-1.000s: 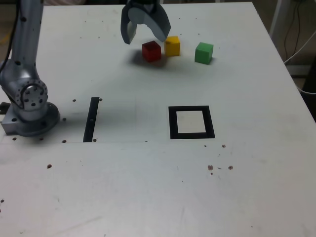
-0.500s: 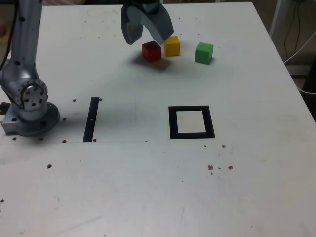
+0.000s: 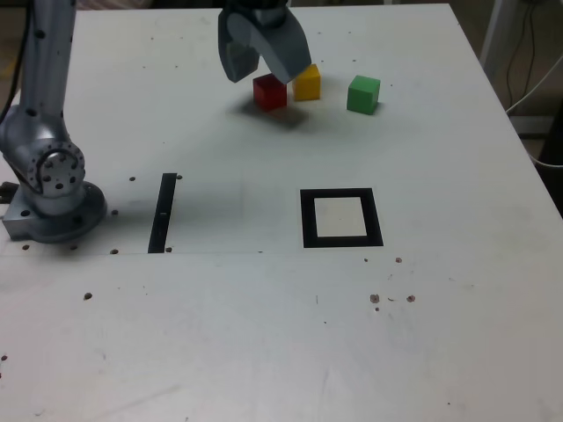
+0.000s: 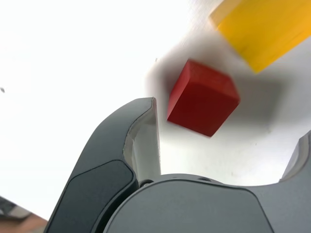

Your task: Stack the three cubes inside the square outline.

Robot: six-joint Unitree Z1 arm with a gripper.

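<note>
Three cubes sit in a row at the far side of the white table: red cube [image 3: 270, 92], yellow cube [image 3: 307, 83] touching or nearly touching it, and green cube [image 3: 363, 94] apart at the exterior view's right. My gripper [image 3: 264, 69] hangs open just above and behind the red one, its fingers spread to either side. In the wrist view the red cube [image 4: 204, 99] lies between the wide-open jaws of the gripper [image 4: 228, 126], with the yellow cube [image 4: 260, 26] just beyond. The square outline [image 3: 341, 218] lies mid-table with nothing inside it.
The arm's grey base [image 3: 53, 185] stands at the exterior view's left. A thin black strip [image 3: 163, 212] lies flat beside it. Small dark specks dot the table's near half. Cables hang past the table's right edge [image 3: 528, 97].
The open gripper has shifted slightly toward the near side, closing in over the red cube. The cubes have not moved.
</note>
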